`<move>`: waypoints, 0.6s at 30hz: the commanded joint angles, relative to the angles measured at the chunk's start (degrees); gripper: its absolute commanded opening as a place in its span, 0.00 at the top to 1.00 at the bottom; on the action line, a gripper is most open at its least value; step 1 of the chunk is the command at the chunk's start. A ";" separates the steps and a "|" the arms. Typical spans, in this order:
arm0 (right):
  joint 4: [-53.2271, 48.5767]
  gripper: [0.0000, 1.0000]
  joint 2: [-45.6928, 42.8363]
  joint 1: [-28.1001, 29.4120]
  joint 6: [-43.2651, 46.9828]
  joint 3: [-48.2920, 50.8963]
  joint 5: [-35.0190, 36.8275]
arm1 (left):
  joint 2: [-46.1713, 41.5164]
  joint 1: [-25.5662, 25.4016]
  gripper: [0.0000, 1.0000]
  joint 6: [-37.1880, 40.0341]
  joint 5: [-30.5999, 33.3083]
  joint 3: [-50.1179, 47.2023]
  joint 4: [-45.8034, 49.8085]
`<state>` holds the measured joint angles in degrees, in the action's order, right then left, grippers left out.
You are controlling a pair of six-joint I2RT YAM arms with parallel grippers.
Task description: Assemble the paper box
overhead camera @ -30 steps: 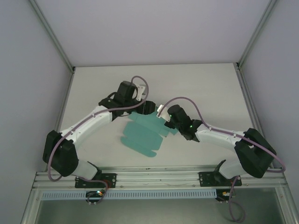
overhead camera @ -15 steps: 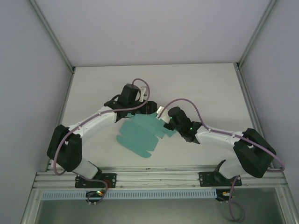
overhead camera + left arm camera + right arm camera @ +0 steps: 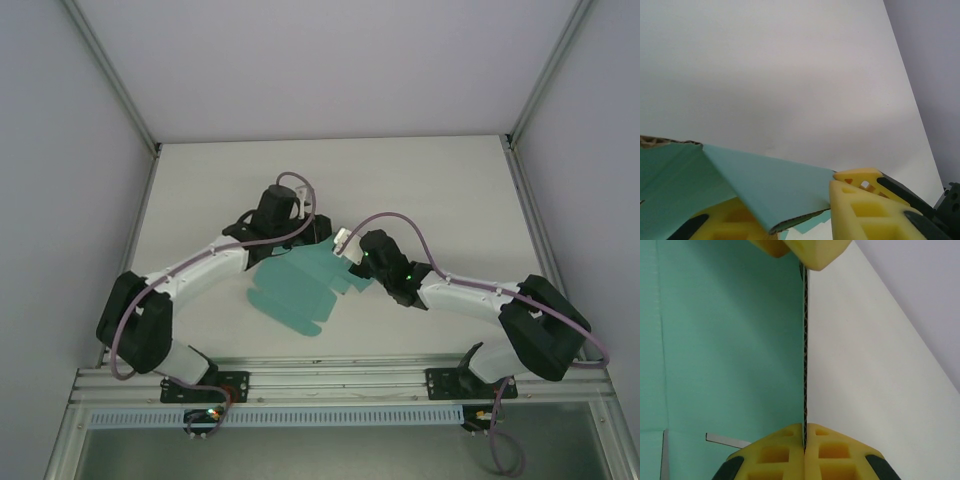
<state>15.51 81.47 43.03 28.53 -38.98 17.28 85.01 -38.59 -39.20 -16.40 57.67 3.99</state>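
The paper box [image 3: 295,290] is a flat teal die-cut sheet with flaps, lying between the two arms. My right gripper [image 3: 350,248] is shut on the sheet's right edge; in the right wrist view its fingertips [image 3: 804,427] pinch the thin card edge [image 3: 804,350]. My left gripper [image 3: 315,235] is at the sheet's far edge. In the left wrist view a raised teal flap [image 3: 765,185] lies between its jaws [image 3: 790,200], which stand apart, the right finger [image 3: 865,210] touching the flap's edge. The left gripper's yellow fingers [image 3: 800,252] also show in the right wrist view.
The white table [image 3: 420,180] is walled by pale panels left, right and back, with aluminium posts at the corners [image 3: 155,150]. A metal rail [image 3: 330,385] runs along the near edge by the arm bases. Purple cables loop over both wrists.
The left gripper's jaws have narrowed around the flap, and its wrist has shifted a little towards the sheet. The sheet has slid slightly left. The right gripper has kept its grip.
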 commanded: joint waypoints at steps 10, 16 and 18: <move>-0.74 1.00 -1.14 -0.86 0.26 0.40 0.05 | -17.69 3.18 0.00 8.33 13.40 -7.77 15.63; -1.35 1.00 -1.93 -1.44 0.26 0.49 -0.50 | -27.22 19.00 0.00 5.50 12.62 -18.62 21.46; -1.28 1.00 -2.85 -1.54 0.22 0.57 -1.06 | -28.78 23.25 0.00 5.23 10.15 -21.58 19.78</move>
<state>14.61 81.08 41.80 28.53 -38.92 17.26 57.95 -19.07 -33.65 -4.93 39.46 20.56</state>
